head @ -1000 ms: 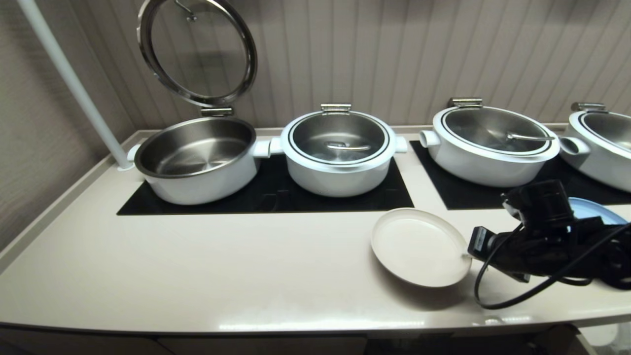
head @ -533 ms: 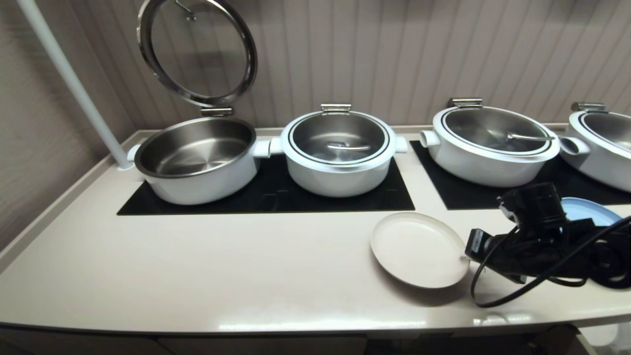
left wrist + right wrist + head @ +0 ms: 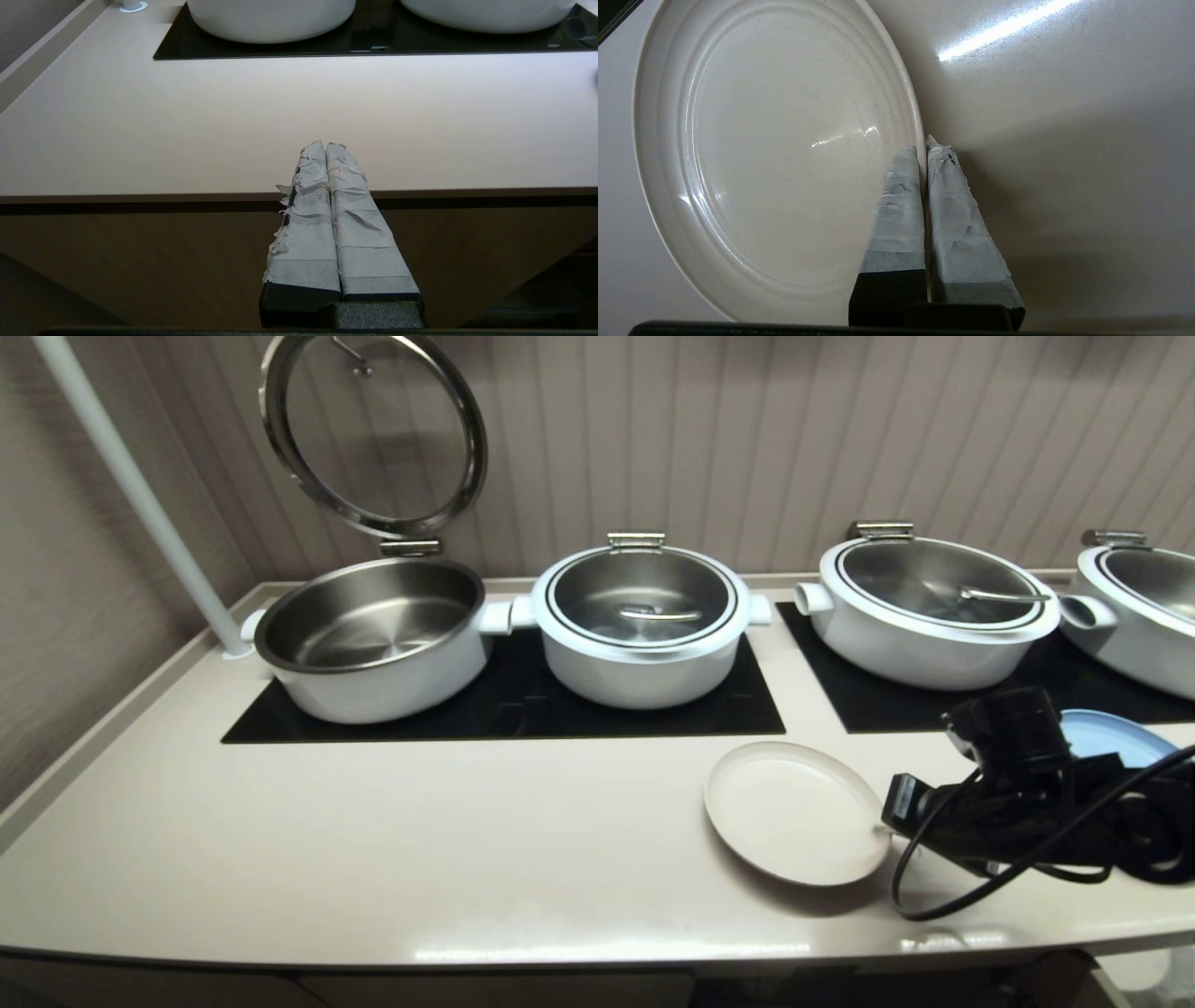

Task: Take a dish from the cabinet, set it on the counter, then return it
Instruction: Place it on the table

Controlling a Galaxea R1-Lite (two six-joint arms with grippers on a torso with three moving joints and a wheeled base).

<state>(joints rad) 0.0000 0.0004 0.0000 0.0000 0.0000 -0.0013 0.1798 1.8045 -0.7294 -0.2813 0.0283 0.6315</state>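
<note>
In the head view the dish [image 3: 795, 812] is lying on the counter [image 3: 420, 840], just in front of the gap between the two black glass panels [image 3: 504, 705], and the right gripper [image 3: 887, 823] is reaching in steeply downward from the robot's right so that its tip is meeting the dish's right-hand rim; the whole dish is therefore lying away from the fingers toward the robot's left, and being round it is offering no long axis to line up with. A pale blue plate [image 3: 1116, 735] is showing behind the right arm, apart from the dish. The left arm is not appearing in this view, so the right arm is plainly the nearer one. In the left wrist view the left gripper [image 3: 326, 145] is hanging with its taped fingers pressed together on nothing, parked before the counter's front edge and well apart from the dish, which is not showing there. In the right wrist view the taped fingers [image 3: 945, 200] are clamping the thin raised rim of the dish, one finger lying over the inner face and the other outside the rim, over the bare counter. Whether the dish is resting flat or hanging just clear I cannot tell; judging by the grip, either setting down or lifting will be turning on this one-sided rim hold.
</note>
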